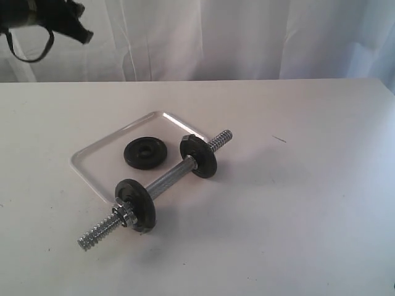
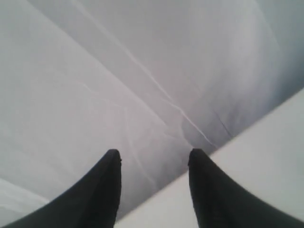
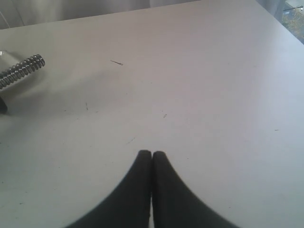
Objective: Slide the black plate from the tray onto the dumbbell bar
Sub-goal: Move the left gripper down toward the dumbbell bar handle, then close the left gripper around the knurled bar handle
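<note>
The black plate (image 1: 145, 152) lies flat in the white tray (image 1: 92, 154) at the table's middle left. The dumbbell bar (image 1: 168, 178) lies slanted across the tray's near right corner, with a small black disc at each end of its grip and bare threaded ends (image 3: 21, 70) beyond them. High at the far left, my left gripper (image 1: 79, 28) is raised well off the table, open and empty (image 2: 153, 154), facing the curtain. My right gripper (image 3: 152, 154) is shut on nothing over bare table right of the bar; the exterior view does not show it.
A white curtain (image 1: 247, 37) hangs behind the table's far edge. The white table (image 1: 296, 203) stretches bare to the right of the bar, with a small dark mark (image 1: 279, 139) on it.
</note>
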Robot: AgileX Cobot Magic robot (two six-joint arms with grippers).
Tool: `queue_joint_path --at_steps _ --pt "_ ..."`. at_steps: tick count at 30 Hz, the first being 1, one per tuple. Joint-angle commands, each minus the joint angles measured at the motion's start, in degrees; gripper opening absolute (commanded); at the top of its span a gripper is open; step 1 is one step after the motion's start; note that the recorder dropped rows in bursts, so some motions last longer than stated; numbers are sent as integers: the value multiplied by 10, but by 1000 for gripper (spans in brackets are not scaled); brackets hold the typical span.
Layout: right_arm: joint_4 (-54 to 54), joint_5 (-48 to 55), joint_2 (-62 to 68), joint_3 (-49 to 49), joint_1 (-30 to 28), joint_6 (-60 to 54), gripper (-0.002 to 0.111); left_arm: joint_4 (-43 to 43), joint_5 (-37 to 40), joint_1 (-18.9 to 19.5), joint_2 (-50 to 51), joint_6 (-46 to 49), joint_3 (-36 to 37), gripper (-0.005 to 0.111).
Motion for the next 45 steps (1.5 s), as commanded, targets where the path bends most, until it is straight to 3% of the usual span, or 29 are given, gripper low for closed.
queue_joint_path --at_steps 1,6,8,12,15,16,17,22,27,30,38,45 --pt "-3 -5 -3 2 -1 2 0 12 -55 2 43 -143 27 50" --pt "-3 -5 -3 2 -1 2 0 12 -67 -9 77 -167 28 47" --pt "-3 -5 -3 2 -1 2 0 12 8 -9 82 -169 28 45" --pt "-3 -5 -3 2 -1 2 0 4 216 -9 83 100 28 36" --pt "-3 -5 -3 2 -1 2 0 -221 233 -9 79 119 29 35" --pt "-3 -5 -3 2 -1 2 0 -317 226 -15 79 168 38 35" --pt "-3 -5 -3 2 -1 2 0 -361 228 -20 78 202 43 35" --pt "-3 -5 -3 2 -1 2 0 -682 259 -46 81 544 91 35" --pt "-3 -5 -3 2 -1 2 0 -916 296 -70 88 855 124 35" --pt "-3 -5 -3 2 -1 2 0 -981 314 -80 85 914 122 35" --pt "-3 -5 -3 2 -1 2 0 -1055 407 -85 40 926 59 36" --pt "-3 -5 -3 2 -1 2 0 -1310 526 -90 22 1058 21 68"
